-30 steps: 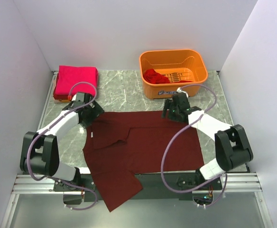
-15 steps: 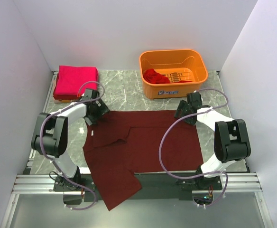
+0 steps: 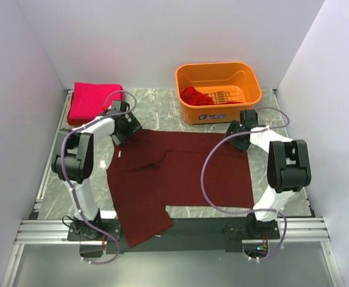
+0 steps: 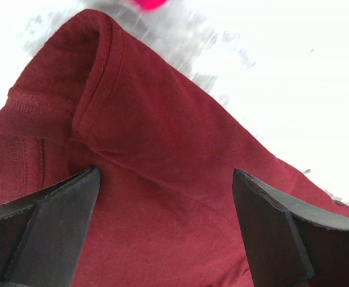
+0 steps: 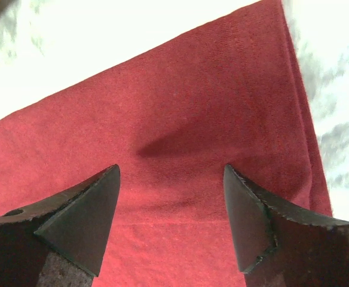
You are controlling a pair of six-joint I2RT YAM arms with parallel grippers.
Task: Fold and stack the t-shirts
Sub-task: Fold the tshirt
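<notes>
A dark maroon t-shirt [image 3: 180, 173] lies spread on the marble table, one sleeve folded in, its near left part hanging over the front edge. My left gripper [image 3: 126, 128] sits at its far left corner. In the left wrist view the gripper [image 4: 165, 173] is open, with the bunched collar cloth [image 4: 150, 119] between the fingers. My right gripper [image 3: 237, 130] is at the far right corner, open over the cloth [image 5: 210, 107] in the right wrist view [image 5: 171, 167]. A folded pink-red t-shirt [image 3: 94, 101] lies at the back left. A brighter red t-shirt [image 3: 195, 95] lies in the basket.
The orange plastic basket [image 3: 246, 89] stands at the back right, just behind my right gripper. Bare marble [image 3: 162, 110] shows between the basket and the pink-red shirt. White walls close in on both sides. A metal rail [image 3: 192, 230] runs along the front edge.
Both grippers moved to the right, the left one also toward the back of the table. The maroon shirt slid back, so less of it hangs over the front edge.
</notes>
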